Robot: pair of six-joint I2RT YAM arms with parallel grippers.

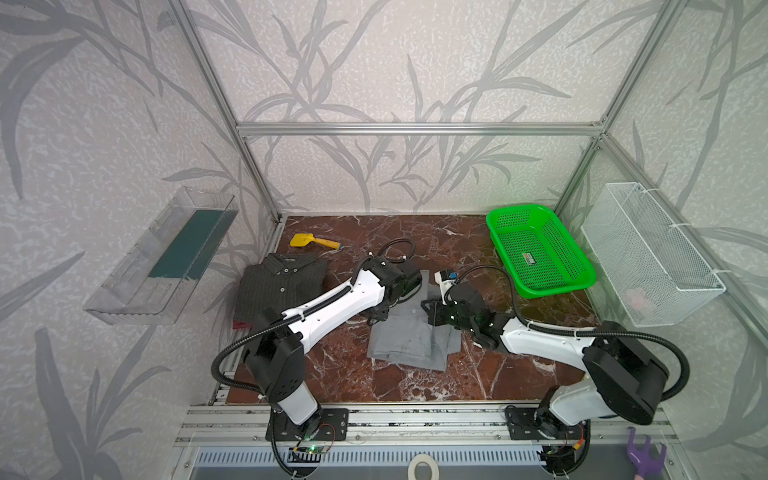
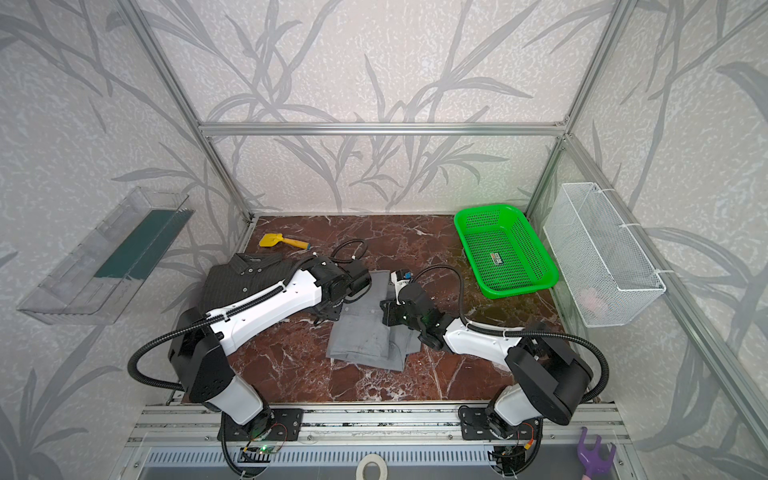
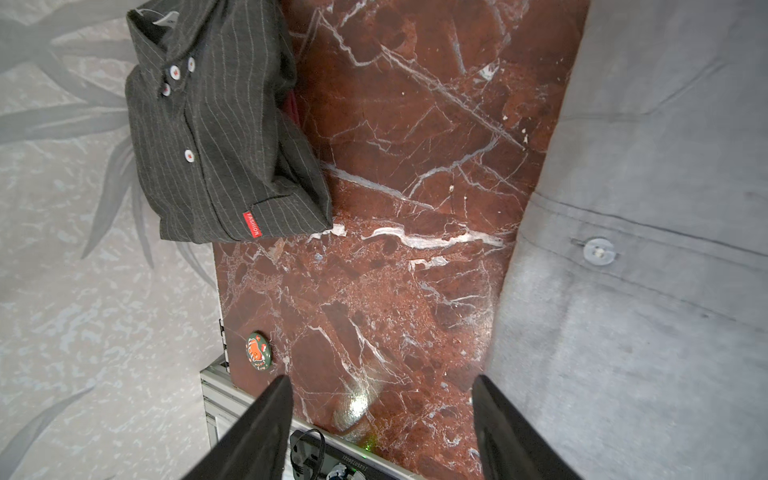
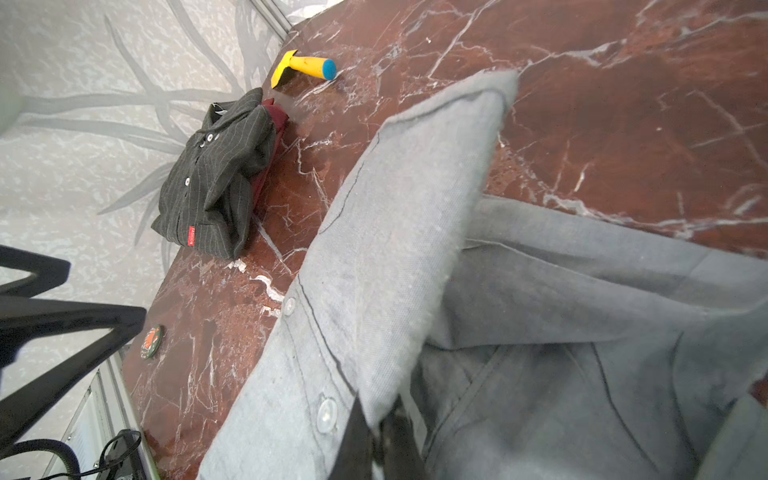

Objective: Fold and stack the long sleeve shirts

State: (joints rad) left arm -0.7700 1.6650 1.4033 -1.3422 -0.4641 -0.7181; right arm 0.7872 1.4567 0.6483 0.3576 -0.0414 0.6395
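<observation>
right gripper: clamped on a raised fold of light-grey shirt | left gripper: spread wide, empty, over table just beside that shirt's edge | light-grey shirt: mid-table, partly folded | pinstriped shirt: folded at table's left edge, atop dark red garment

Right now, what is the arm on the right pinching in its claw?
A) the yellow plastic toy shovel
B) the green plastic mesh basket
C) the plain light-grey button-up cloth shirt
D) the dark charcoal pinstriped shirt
C: in the right wrist view the right gripper is shut on a raised fold of the plain light-grey button-up cloth shirt.
</observation>
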